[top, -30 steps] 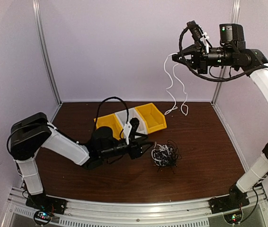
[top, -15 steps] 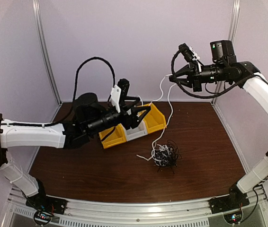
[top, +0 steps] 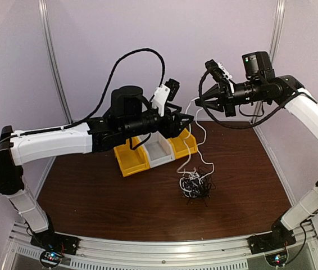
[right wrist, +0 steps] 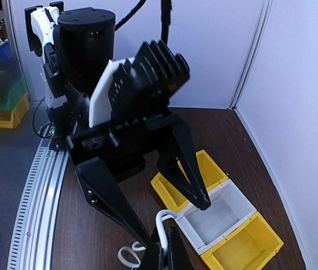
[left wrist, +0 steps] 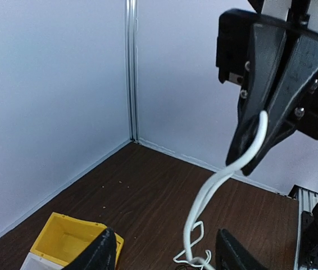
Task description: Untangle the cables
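Right jaws are clamped on the white cable [left wrist: 207, 194], which hangs below them to the tangle [top: 195, 187] on the desk [top: 91, 197]. Left jaws stand apart, close beside, facing them.

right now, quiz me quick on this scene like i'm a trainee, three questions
1. True or false: the right claw is shut on the white cable.
2. Where does the tangle of cables lie? A: in a yellow bin. B: on the table. C: on the metal rail at the near edge.
3. Fill the gap: the left claw, raised close to the right one, has its fingers ____ (open or shut).

Key: 1 true; 2 B; 3 open.
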